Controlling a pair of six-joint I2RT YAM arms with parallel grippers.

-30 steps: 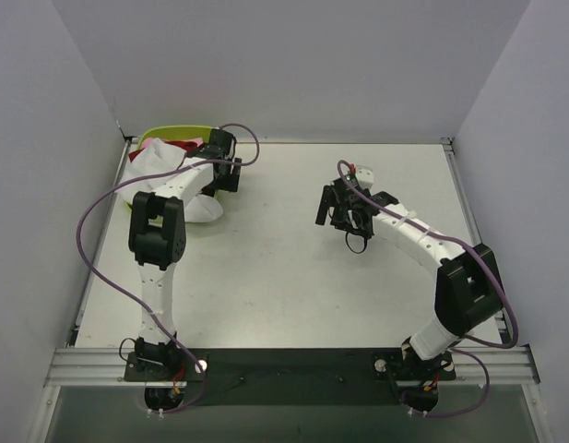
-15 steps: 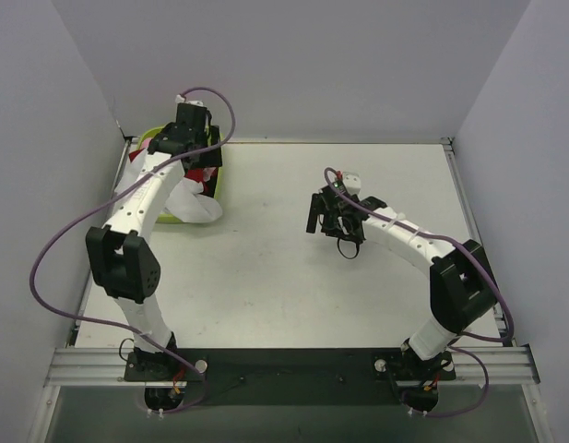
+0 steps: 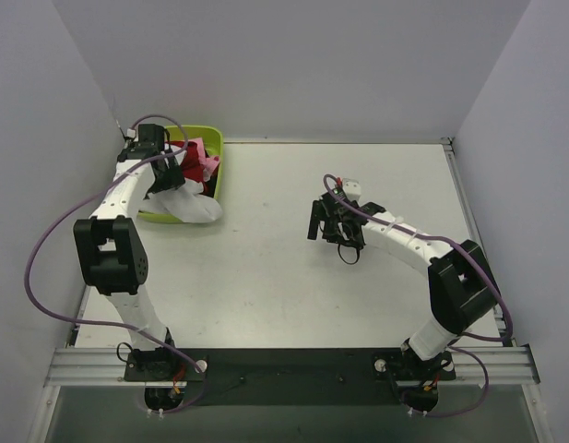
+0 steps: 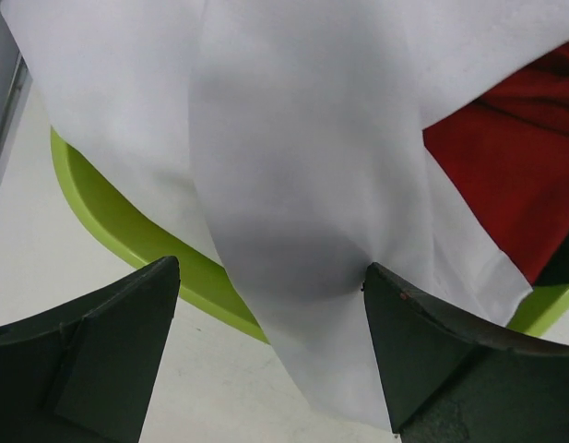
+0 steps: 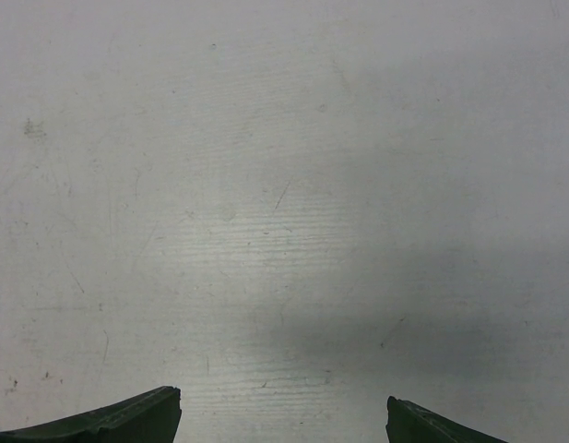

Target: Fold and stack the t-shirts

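You're only starting: the white t-shirt [image 3: 194, 205] is draping over the basin [image 3: 217, 148] rim, the dark red [image 4: 515, 175] and pink [image 3: 201, 159] t-shirts are lying inside the basin, nothing is folded, the left tool [image 4: 266, 277] is hovering spread at the basin, and the right tool [image 5: 284, 406] is hovering spread over the tabletop [image 3: 284, 277], well right of the basin.

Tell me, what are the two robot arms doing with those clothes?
They are meant to fold and stack t-shirts, but none is folded yet. The white t-shirt, dark red t-shirt and pink t-shirt lie bunched in the green basin, the white one spilling over its rim. The left gripper is open right over the white one, not gripping it. The right gripper is open above the bare table, holding nothing.
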